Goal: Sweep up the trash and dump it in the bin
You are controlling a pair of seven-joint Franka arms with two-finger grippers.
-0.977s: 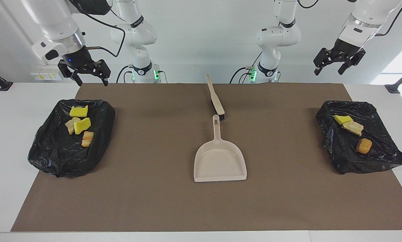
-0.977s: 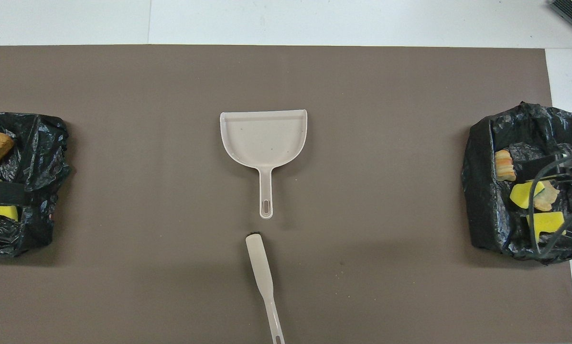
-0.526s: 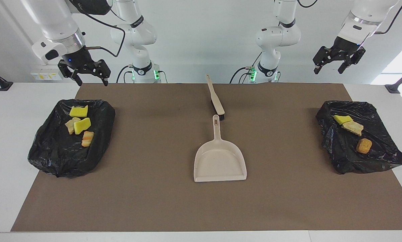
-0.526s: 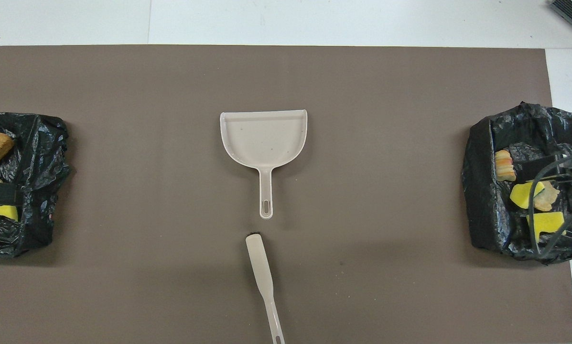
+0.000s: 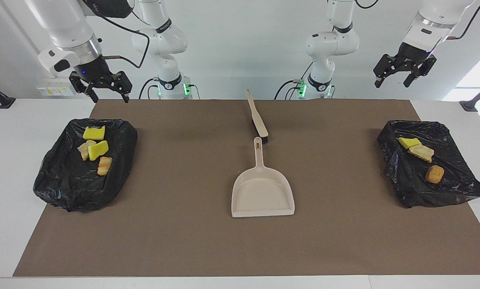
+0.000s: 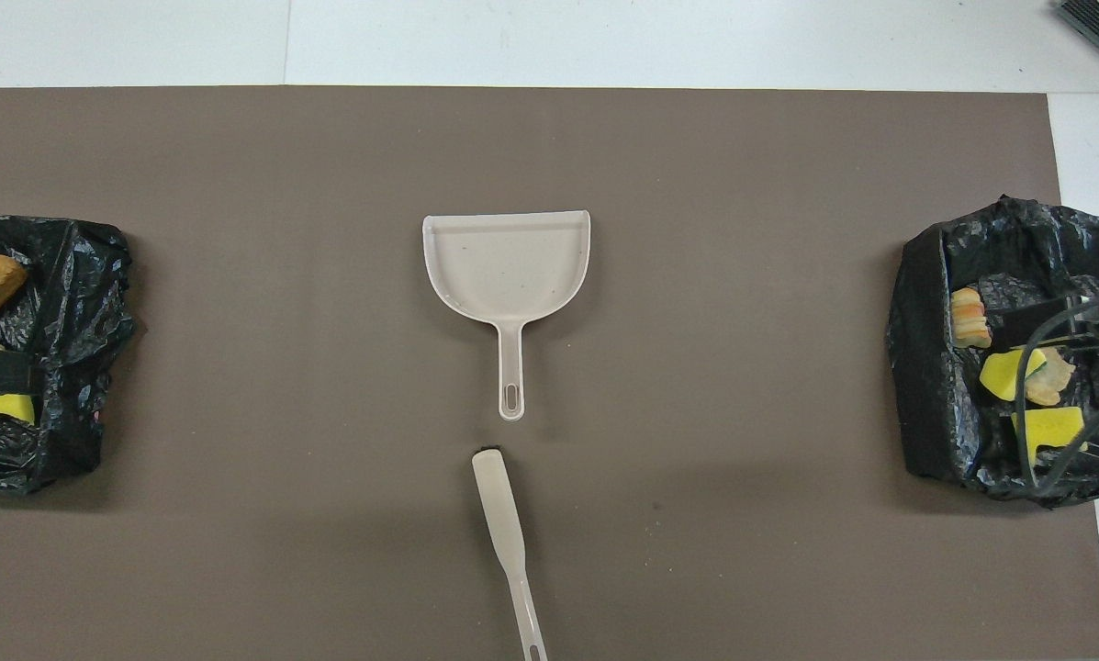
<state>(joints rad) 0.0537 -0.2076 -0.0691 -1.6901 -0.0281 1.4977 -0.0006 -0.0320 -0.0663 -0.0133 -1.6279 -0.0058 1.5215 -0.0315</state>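
Note:
All the trash lies in two black bag-lined bins. The bin (image 5: 63,184) at the right arm's end holds yellow sponge chunks (image 5: 98,149) and tan bread-like lumps (image 5: 104,165). The bin (image 5: 456,188) at the left arm's end holds a yellow chunk (image 5: 409,142), a tan piece (image 5: 421,152) and a brown lump (image 5: 434,174). My right gripper (image 5: 107,94) hangs open and empty over its bin. My left gripper (image 5: 393,82) hangs open and empty, high above the table near its bin.
A beige dustpan (image 5: 262,192) lies mid-mat, handle toward the robots. The beige-handled brush (image 5: 258,118) lies just nearer to the robots, bristles by the dustpan's handle tip. The brown mat (image 5: 175,224) covers most of the white table (image 5: 7,160).
My left gripper has risen a little. The right arm, dustpan, brush and trash have not moved.

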